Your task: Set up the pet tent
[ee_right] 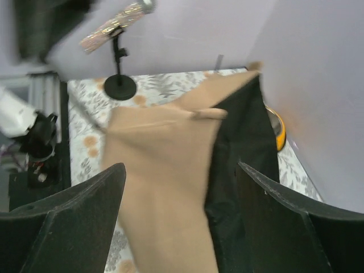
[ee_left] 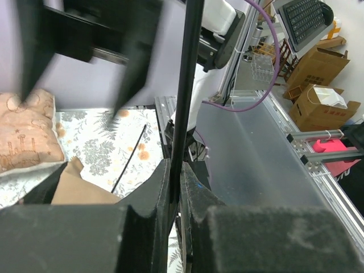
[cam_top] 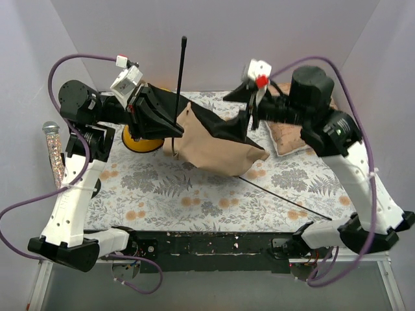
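The pet tent (cam_top: pixel 217 150) lies collapsed mid-table, tan canvas with its black underside (cam_top: pixel 224 124) turned up. My left gripper (cam_top: pixel 171 123) is shut on a thin black pole (cam_top: pixel 179 84) that stands nearly upright at the tent's left edge; in the left wrist view the pole (ee_left: pixel 183 102) runs up from between the closed jaws (ee_left: pixel 175 169). My right gripper (cam_top: pixel 249 116) is at the tent's right rear edge. In the right wrist view it (ee_right: pixel 179 173) is open, with tan fabric (ee_right: pixel 162 170) and black fabric (ee_right: pixel 244 142) between the spread jaws. A second pole (cam_top: pixel 288 199) lies on the mat.
A yellow bowl (cam_top: pixel 139 142) sits behind the tent's left side, under my left arm. The pinkish-beige cushion (cam_top: pixel 288 133) lies at back right beneath my right arm. A glittery microphone on a stand (cam_top: pixel 53 148) is at the far left. White walls enclose the back and sides.
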Controlling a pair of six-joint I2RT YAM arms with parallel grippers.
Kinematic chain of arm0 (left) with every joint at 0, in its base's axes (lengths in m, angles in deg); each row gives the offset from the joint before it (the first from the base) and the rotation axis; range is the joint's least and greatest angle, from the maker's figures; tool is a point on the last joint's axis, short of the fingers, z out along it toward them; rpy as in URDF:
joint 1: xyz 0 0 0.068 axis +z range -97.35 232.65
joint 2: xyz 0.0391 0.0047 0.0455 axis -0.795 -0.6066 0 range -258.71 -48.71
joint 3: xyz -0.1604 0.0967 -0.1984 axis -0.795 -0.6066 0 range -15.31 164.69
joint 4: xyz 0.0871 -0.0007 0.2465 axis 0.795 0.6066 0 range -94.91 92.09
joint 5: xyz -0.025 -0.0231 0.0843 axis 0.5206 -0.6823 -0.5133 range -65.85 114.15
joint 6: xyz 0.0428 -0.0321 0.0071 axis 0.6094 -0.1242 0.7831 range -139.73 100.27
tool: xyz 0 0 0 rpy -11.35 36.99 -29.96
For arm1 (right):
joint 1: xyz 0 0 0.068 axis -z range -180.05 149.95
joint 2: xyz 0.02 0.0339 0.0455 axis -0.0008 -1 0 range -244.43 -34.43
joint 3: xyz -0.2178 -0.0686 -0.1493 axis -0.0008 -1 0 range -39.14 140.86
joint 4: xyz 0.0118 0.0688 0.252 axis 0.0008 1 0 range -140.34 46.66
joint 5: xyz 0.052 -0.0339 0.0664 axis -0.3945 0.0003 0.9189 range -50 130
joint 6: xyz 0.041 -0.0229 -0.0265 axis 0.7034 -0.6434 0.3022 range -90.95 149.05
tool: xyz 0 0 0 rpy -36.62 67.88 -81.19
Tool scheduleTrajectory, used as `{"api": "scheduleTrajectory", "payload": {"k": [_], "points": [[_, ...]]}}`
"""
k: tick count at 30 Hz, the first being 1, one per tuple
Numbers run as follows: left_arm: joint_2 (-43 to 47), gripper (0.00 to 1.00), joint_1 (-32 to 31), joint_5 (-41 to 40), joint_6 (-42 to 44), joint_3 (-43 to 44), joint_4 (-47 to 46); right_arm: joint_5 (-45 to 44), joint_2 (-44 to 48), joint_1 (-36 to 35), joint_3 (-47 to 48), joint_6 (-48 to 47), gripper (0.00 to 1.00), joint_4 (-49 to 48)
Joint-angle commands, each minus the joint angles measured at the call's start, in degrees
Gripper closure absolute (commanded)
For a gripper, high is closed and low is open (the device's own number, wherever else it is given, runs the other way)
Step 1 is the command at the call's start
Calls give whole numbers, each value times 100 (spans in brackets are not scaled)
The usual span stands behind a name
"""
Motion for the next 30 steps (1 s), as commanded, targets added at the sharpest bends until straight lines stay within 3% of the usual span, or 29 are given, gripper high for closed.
{"api": "scheduleTrajectory", "payload": {"k": [1, 5, 12, 30], "points": [[333, 100, 98, 492, -68, -461, 273, 673, -927, 993, 758, 1652, 16, -300], [325, 100, 168, 431, -121, -629, 404, 1579, -1597, 1074, 1120, 2100, 17, -607], [307, 100, 186, 527, -209, -752, 466, 2099, -1940, 960, 215, 3270, 14, -2250], [386, 100, 212, 650, -217, -849, 475, 2890, -2854, 353, -101, 3174, 9, -4228]]}}
